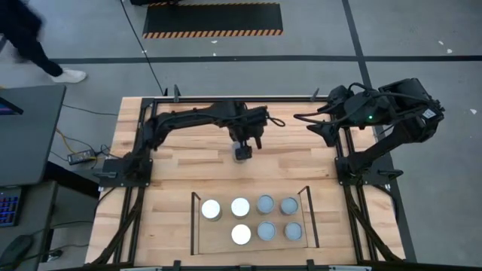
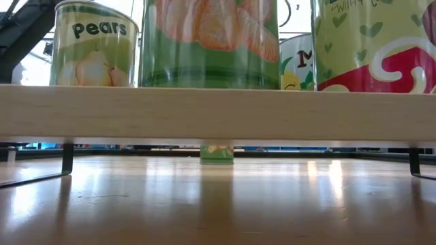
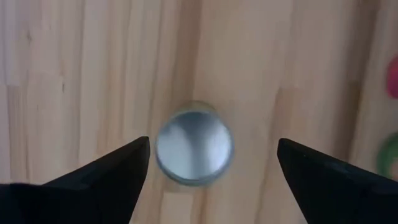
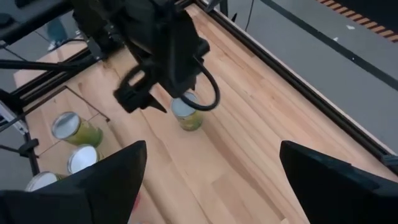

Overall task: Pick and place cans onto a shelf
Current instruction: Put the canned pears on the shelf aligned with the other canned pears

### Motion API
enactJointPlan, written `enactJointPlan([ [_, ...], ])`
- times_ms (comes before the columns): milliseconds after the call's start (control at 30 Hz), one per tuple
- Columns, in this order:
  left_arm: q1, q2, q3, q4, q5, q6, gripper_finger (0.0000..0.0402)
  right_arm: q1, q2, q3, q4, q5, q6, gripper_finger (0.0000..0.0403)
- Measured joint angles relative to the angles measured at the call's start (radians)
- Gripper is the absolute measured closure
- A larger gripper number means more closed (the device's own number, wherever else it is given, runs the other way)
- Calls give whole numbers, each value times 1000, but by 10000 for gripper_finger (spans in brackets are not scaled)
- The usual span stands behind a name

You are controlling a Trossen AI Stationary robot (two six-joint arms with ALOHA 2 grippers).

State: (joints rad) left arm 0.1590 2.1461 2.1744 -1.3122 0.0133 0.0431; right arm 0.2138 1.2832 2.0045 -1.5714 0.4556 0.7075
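Note:
One can (image 3: 194,144) with a grey-blue top stands upright on the table at mid-table. It also shows in the right wrist view (image 4: 188,114) and, far off under the shelf board, in the low view (image 2: 216,151). My left gripper (image 3: 213,142) hangs open right above it, one finger on either side, apart from it; in the high view (image 1: 242,150) it hides the can. Several cans (image 1: 265,205) stand on the shelf (image 1: 194,226) near the table's near edge. My right gripper (image 4: 211,149) is open and empty at the far right.
The shelf's wooden board (image 2: 218,112) crosses the low view, with labelled cans (image 2: 95,44) standing on it. The black table-wide frame (image 1: 343,162) runs along the table's sides. Bare wood lies between the lone can and the shelf. A person's leg (image 1: 45,60) shows off the table's far left.

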Motion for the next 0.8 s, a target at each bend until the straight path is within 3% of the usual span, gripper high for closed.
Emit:
enactJointPlan([
  [367,50,-16,-181,142,83,100,42,-33,26,0,4,26,15,27],
  [800,68,-16,-205,172,98,32,42,-104,42,0,4,22,-21,27],
])
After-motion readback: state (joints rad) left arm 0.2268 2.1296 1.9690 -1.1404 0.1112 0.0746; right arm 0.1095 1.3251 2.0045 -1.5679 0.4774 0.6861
